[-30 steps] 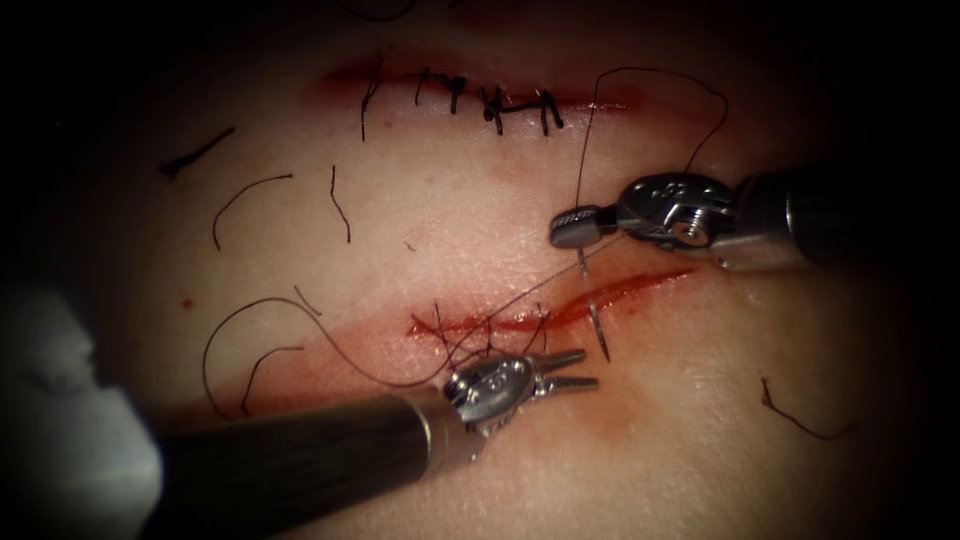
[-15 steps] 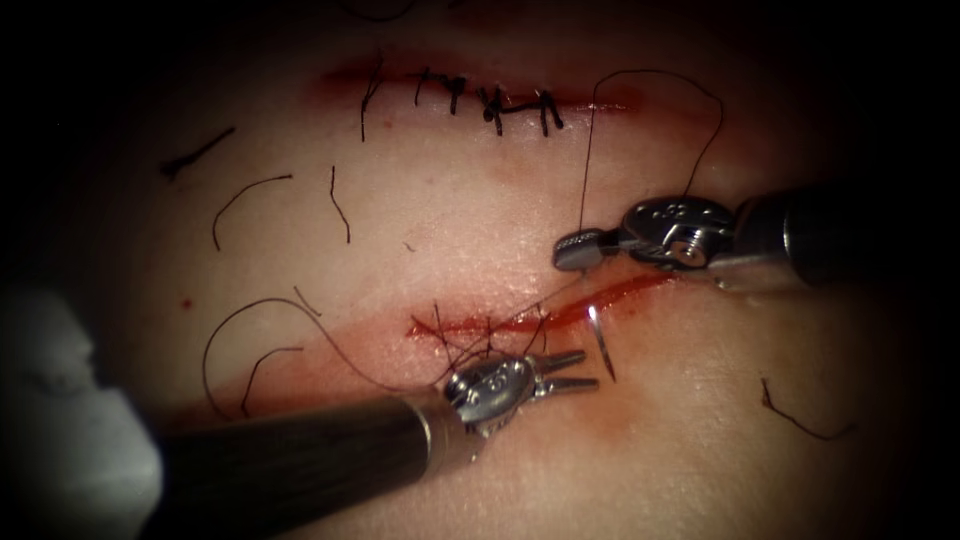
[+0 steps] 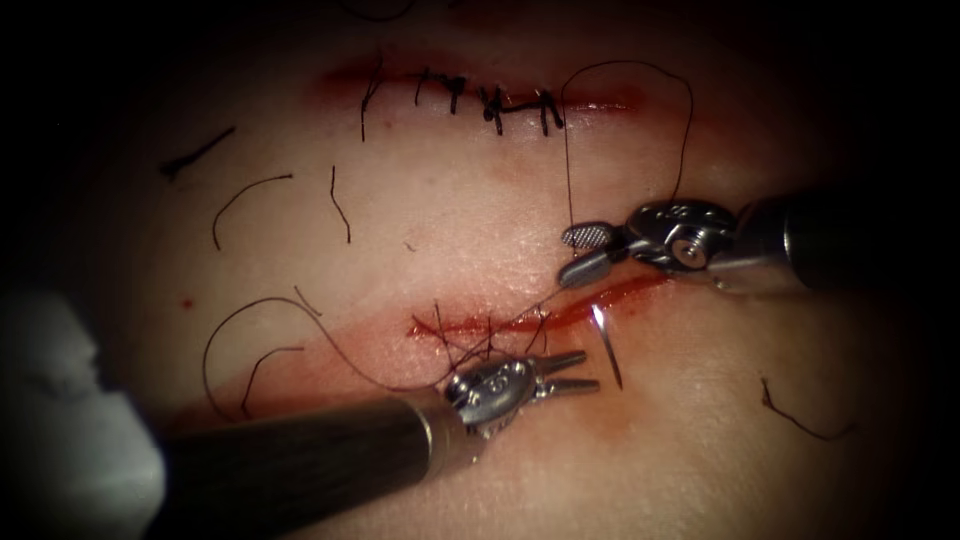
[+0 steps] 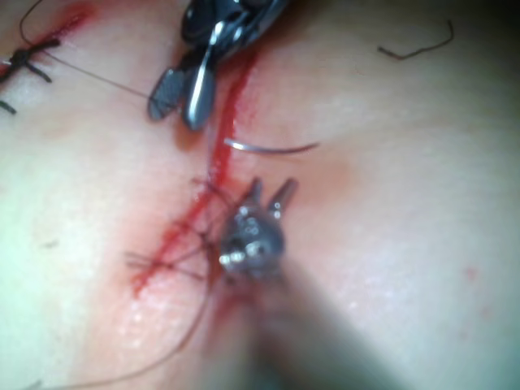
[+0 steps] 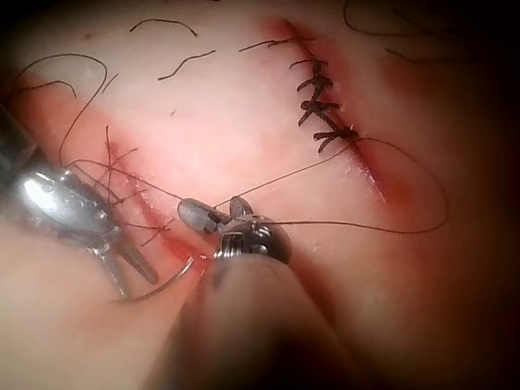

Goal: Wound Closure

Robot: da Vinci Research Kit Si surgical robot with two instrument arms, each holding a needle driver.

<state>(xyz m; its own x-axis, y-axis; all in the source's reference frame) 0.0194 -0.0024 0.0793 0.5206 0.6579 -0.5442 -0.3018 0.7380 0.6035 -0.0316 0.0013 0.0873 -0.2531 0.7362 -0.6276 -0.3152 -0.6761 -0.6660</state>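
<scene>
In the endoscope view, the needle (image 3: 604, 345) stands in the tissue (image 3: 450, 220) at the right end of the lower cut (image 3: 540, 318), its long axis running from the cut toward the viewer. The left end effector (image 3: 580, 372), jaws apart and empty, lies just left of it and is nearer. The right end effector (image 3: 585, 252), above the cut, now has its jaws apart; a second ago they were together.

In the left wrist view, the needle (image 4: 268, 149) lies just beyond the jaws.

In the right wrist view, the thread (image 5: 390, 223) loops past the right end effector (image 5: 215, 213), but I cannot tell if it is held.
</scene>
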